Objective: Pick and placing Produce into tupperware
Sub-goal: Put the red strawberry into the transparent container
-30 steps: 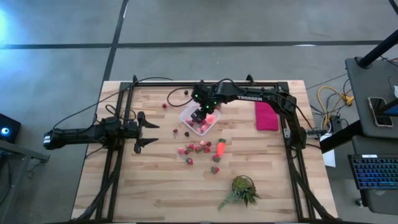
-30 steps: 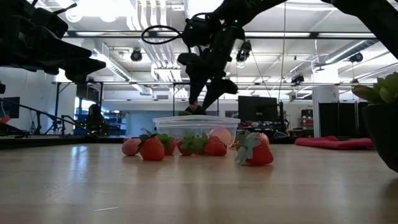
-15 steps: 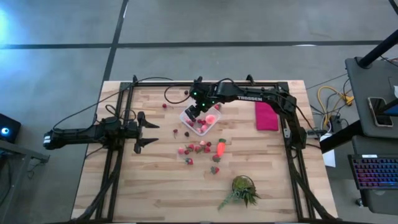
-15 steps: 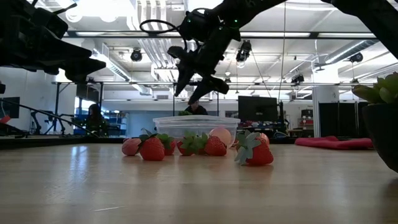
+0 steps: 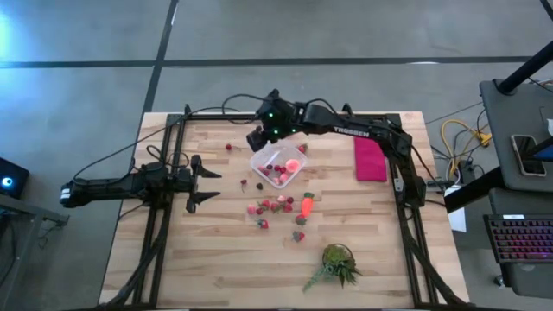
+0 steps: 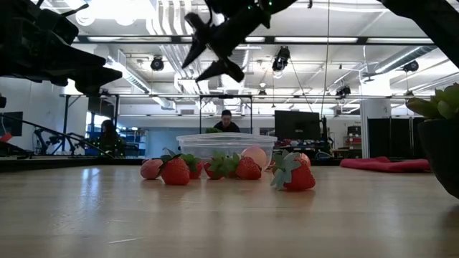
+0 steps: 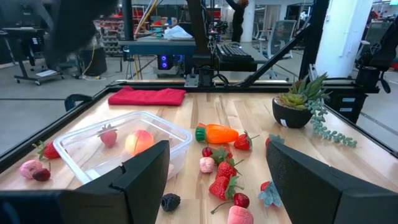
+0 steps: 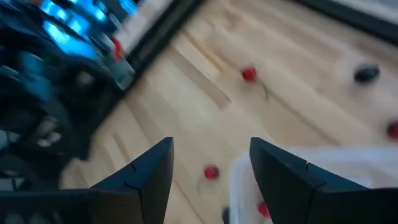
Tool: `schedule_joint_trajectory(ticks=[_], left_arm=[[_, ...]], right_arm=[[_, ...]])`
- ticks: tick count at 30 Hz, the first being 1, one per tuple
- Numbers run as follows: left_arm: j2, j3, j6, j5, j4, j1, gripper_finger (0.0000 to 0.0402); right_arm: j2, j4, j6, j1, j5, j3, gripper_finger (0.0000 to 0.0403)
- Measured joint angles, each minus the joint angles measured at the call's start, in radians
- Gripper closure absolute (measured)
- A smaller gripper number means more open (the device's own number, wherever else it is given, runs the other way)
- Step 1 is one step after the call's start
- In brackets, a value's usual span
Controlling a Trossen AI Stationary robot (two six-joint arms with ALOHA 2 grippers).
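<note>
While its fingers stand apart and empty, the right gripper hangs above the upper-left corner of the tupperware, centre frame, which holds several produce pieces. More produce lies below it. At left, the left gripper waits wide open.

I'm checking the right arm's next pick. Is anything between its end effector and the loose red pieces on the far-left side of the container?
Nothing visible. The right end effector, open and empty, hangs above the tupperware's far-left corner. Only bare table separates it from the small red piece and the dark piece.
</note>
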Motion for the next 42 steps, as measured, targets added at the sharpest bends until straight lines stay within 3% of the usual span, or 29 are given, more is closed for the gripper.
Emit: schedule_joint_trajectory(ticks=[17, 19, 22, 26, 28, 30, 33, 39, 42], left_arm=[[0.000, 0.000, 0.000, 0.000, 0.000, 0.000, 0.0146], [0.000, 0.000, 0.000, 0.000, 0.000, 0.000, 0.0146], [0.000, 0.000, 0.000, 0.000, 0.000, 0.000, 0.0146], [0.000, 0.000, 0.000, 0.000, 0.000, 0.000, 0.0146], [0.000, 0.000, 0.000, 0.000, 0.000, 0.000, 0.0146], [0.000, 0.000, 0.000, 0.000, 0.000, 0.000, 0.0146], [0.000, 0.000, 0.000, 0.000, 0.000, 0.000, 0.0146], [0.000, 0.000, 0.000, 0.000, 0.000, 0.000, 0.0146], [0.000, 0.000, 0.000, 0.000, 0.000, 0.000, 0.0146]], right_arm=[[0.000, 0.064, -0.107, -0.009, 0.005, 0.207, 0.0200], [0.000, 0.002, -0.108, -0.016, -0.015, 0.239, 0.0200], [-0.002, -0.254, -0.190, -0.033, -0.022, 0.283, 0.0200], [-0.001, -0.568, -0.247, -0.049, 0.210, 0.282, 0.0200], [-0.001, -0.654, -0.243, -0.057, 0.341, 0.268, 0.0200], [-0.001, -0.703, -0.210, -0.073, 0.396, 0.252, 0.0199], [-0.001, -0.725, -0.158, -0.109, 0.378, 0.198, 0.0199], [0.000, -0.716, -0.106, -0.208, 0.226, 0.053, 0.0199], [0.001, -0.712, -0.090, -0.236, 0.230, -0.006, 0.0199]])
